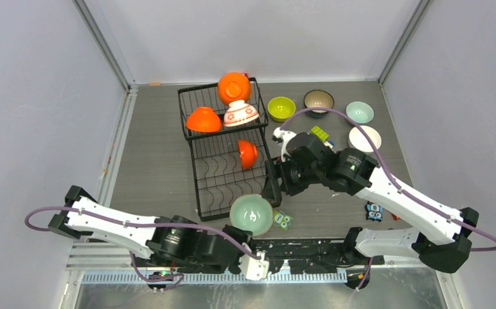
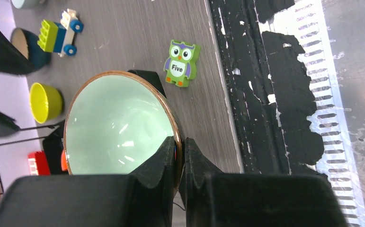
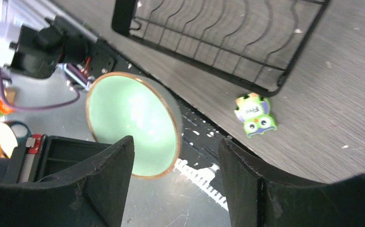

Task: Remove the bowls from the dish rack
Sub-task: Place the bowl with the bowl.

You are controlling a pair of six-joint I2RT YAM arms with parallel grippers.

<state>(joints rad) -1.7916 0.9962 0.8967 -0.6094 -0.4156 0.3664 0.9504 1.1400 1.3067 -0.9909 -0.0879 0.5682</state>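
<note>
Left hand [image 2: 180,146] pinches the rim of a glossy mint bowl [image 2: 119,125] beside the dish rack's [image 1: 198,180] near corner. The bowl looks rigid, slippery and breakable. Right hand [image 3: 175,142] is spread and empty.

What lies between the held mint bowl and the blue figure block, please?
A green owl block, close beside the bowl; the top view shows it.

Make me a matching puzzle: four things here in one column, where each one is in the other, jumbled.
1 mint bowl
2 floral bowl
3 lime bowl
4 owl block

A in the dish rack
B on the table beside the dark bowl
C rim pinched in the left tool
D flat by the rack's near corner

Pairs: 1-C, 2-A, 3-B, 4-D
</note>
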